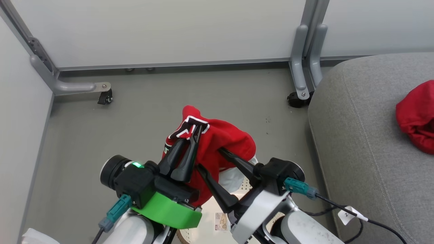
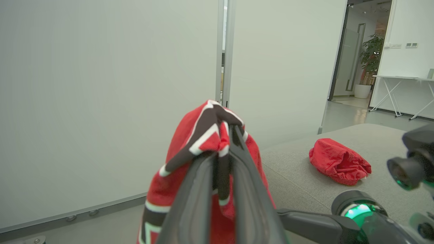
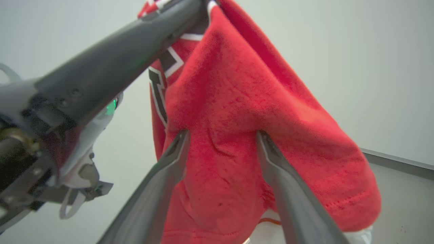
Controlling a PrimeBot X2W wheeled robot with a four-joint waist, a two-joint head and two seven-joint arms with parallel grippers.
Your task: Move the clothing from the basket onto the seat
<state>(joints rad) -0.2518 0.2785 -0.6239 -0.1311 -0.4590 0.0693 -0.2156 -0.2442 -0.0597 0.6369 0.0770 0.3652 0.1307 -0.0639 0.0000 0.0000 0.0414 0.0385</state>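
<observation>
Grey floor [image 1: 101, 142] | left end effector [image 1: 195, 130] is clenching jersey [image 1: 227, 139] at its numbered fold, light limp cloth drooping beneath it above basket [image 1: 203, 232] | right end effector [image 1: 210, 158] is gaping against the drape, bunched pinch likely gripping best | seat [image 1: 356, 142] lying to its right.

Red jersey [image 1: 223, 142] with black-and-white numerals hangs bunched, pinched at its top between the left fingers [image 1: 184, 159], above the cream basket [image 1: 203, 234]. A crumpled plain red shirt [image 1: 417, 115] lies well right of them on the grey seat [image 1: 366, 152].
</observation>
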